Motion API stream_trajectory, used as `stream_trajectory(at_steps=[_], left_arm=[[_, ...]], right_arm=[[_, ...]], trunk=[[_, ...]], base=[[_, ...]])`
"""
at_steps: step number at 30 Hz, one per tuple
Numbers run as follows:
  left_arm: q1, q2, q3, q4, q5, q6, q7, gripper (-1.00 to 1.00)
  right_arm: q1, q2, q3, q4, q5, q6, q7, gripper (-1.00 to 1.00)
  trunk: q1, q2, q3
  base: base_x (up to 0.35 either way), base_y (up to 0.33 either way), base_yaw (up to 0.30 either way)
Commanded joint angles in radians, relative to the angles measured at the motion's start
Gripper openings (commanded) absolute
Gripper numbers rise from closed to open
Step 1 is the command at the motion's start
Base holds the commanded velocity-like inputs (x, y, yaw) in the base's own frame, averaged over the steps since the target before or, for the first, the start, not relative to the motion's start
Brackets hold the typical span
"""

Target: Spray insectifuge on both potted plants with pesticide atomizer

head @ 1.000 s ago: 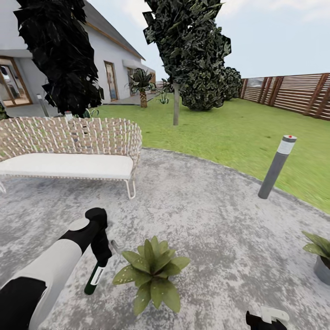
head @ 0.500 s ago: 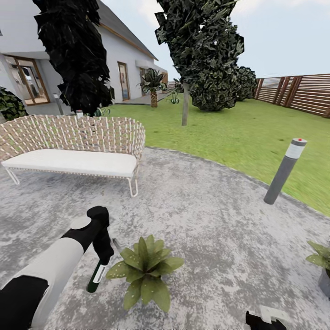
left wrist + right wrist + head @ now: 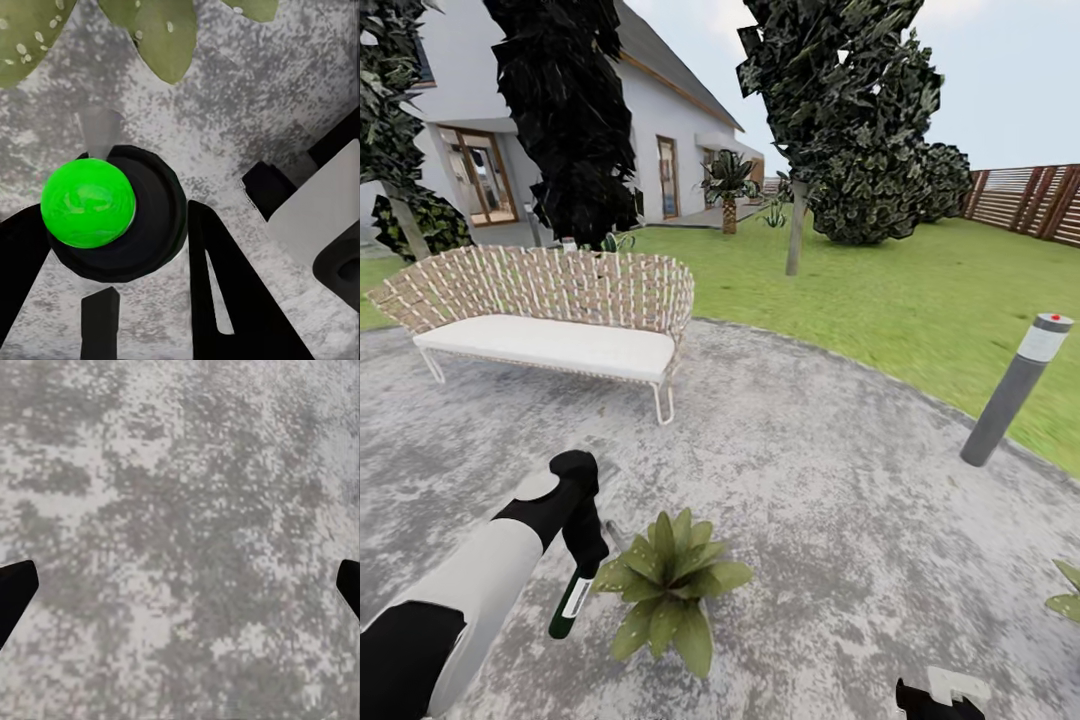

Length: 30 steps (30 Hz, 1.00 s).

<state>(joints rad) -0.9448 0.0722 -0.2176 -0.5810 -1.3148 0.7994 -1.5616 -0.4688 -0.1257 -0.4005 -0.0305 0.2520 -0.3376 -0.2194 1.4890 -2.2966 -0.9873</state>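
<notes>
the left gripper hangs low over the round stone patio, clamped on the pesticide atomizer, which points down and a little toward the robot, just beside the near potted plant. in the left wrist view the bottle sits between the dark fingers, showing a bright green round end inside a black collar, with speckled leaves close ahead. holding it this near the rosette looks like a way to bring the nozzle within spray reach of the leaves; whether the nozzle really faces them i cannot tell, since in the head view the bottle seems to aim at the paving next to the plant rather than at it.

the right gripper is spread wide, only its two dark tips at the edges of the right wrist view, with bare mottled stone between them; it carries nothing and seems kept out of the way.

a few leaves of the second potted plant peek in at the head view's right edge, well apart from the first, so it would need a separate approach.

the paving is grey, speckled and flat. around it lie green lawn, a wicker sofa with a white cushion, a grey bollard lamp, dark trees, a white house and a slatted wooden fence.
</notes>
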Motion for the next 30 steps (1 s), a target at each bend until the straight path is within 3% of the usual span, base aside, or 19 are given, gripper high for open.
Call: stream_trajectory(at_steps=[1, 11, 19, 23, 26, 28, 30], left_arm=[[0.002, 0.001, -0.005, -0.001, -0.006, 0.011, -0.009, -1.00], [0.029, 0.019, 0.002, 0.004, -0.005, 0.006, -0.009, -1.00], [0.115, 0.035, 0.006, 0.004, -0.004, 0.006, -0.009, -1.00], [0.125, 0.080, 0.008, 0.004, 0.004, 0.006, -0.009, -1.00], [0.127, 0.160, 0.041, 0.005, 0.018, 0.005, -0.009, -1.00], [0.136, 0.178, 0.092, 0.005, 0.024, 0.003, -0.002, -1.00], [0.143, 0.169, 0.122, 0.013, 0.028, 0.001, 0.051, -1.00]], right_arm=[[-0.001, 0.000, -0.008, 0.001, 0.011, -0.003, -0.003, 1.00], [-0.001, -0.001, -0.008, 0.001, 0.010, -0.003, -0.003, 1.00], [-0.001, -0.007, -0.008, 0.003, 0.012, -0.003, -0.003, 1.00], [-0.001, -0.008, -0.008, 0.003, 0.012, -0.003, -0.003, 1.00], [-0.001, -0.007, -0.008, 0.002, 0.012, -0.003, -0.003, 1.00], [-0.001, -0.007, -0.008, 0.001, 0.011, -0.003, -0.003, 1.00], [-0.001, -0.005, -0.008, 0.000, 0.010, -0.003, -0.003, 1.00]], trunk=[[0.000, 0.000, -0.001], [0.000, 0.000, -0.001], [0.000, 0.000, -0.001], [0.000, 0.000, -0.001], [0.000, 0.000, -0.001], [0.000, 0.000, -0.001], [0.000, 0.000, -0.001]], base=[[0.056, -0.282, 0.277], [0.101, -0.282, 0.212], [0.009, -0.267, 0.004], [0.000, -0.036, 0.000], [0.000, -0.005, 0.000], [0.000, -0.001, 0.000], [0.000, 0.000, 0.010]])
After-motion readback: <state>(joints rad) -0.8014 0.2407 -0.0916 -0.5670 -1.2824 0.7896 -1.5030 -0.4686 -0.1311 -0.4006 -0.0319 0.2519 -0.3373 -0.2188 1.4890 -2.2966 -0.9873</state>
